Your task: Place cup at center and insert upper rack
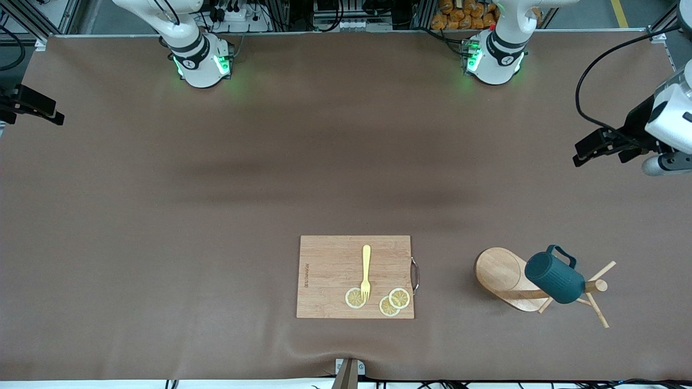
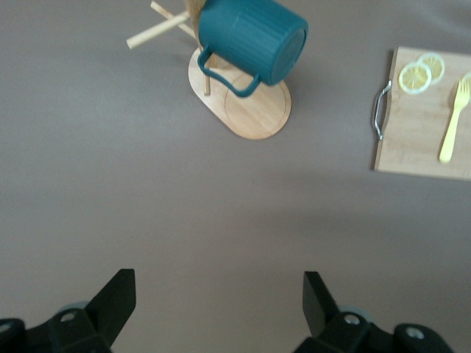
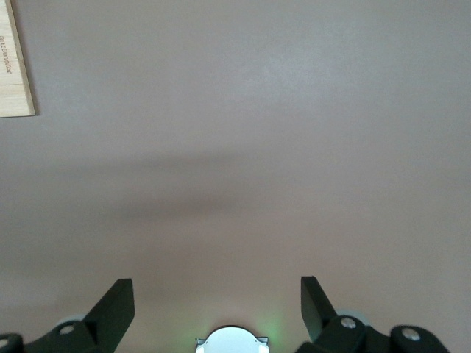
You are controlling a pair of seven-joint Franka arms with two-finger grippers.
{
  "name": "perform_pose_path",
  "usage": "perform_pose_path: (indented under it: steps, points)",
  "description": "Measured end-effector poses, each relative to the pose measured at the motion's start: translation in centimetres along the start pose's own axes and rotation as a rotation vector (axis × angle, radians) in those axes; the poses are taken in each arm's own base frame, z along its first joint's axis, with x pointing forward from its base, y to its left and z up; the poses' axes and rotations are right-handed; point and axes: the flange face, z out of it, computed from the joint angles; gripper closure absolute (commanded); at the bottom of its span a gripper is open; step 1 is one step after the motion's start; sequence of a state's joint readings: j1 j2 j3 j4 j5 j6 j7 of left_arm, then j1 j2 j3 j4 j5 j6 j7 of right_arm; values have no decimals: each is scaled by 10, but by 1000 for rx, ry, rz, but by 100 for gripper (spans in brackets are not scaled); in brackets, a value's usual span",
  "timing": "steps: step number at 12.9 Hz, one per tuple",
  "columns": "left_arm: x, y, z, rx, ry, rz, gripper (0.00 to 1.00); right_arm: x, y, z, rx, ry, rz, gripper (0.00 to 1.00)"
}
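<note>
The dark teal ribbed cup [image 1: 554, 278] sits on the upper rack, a light wooden mug tree, with its round base [image 1: 500, 273] and thin pegs [image 1: 597, 305], near the front camera toward the left arm's end of the table. In the left wrist view the cup [image 2: 254, 40] covers the pole above the base [image 2: 254, 110]. The rack stands upright. My left gripper [image 1: 600, 148] [image 2: 219, 301] hovers open and empty over bare table at that end. My right gripper [image 1: 32, 105] [image 3: 217, 305] waits open and empty at the right arm's end.
A rectangular wooden cutting board [image 1: 335, 275] with a metal handle [image 1: 414, 274] lies beside the rack, toward the table's middle. On it lie a yellow fork [image 1: 366, 270] and three lemon slices [image 1: 399, 297]. Brown cloth [image 1: 216, 216] covers the table.
</note>
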State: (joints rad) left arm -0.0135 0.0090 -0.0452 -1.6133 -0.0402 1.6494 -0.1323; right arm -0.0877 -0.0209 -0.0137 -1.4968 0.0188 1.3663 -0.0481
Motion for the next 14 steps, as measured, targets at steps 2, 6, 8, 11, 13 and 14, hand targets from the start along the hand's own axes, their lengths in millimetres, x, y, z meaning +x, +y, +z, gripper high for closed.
perform_pose_path:
  steps: [2,6,8,11,13,14]
  points:
    - [-9,12,-5,25,-14,43,0,0,0,0,0,0,0,0]
    - [-31,51,-21,98,-1,125,0,0,0,0,0,0,0,0]
    - [-35,48,-30,100,7,123,0,0,0,0,0,0,0,0]
    - [-39,41,-42,103,-14,108,0,0,0,0,0,0,0,0]
    - [-40,31,-48,103,-23,73,0,0,0,0,0,0,0,0]
    - [-39,26,-49,101,-22,61,0,0,0,0,0,0,0,0]
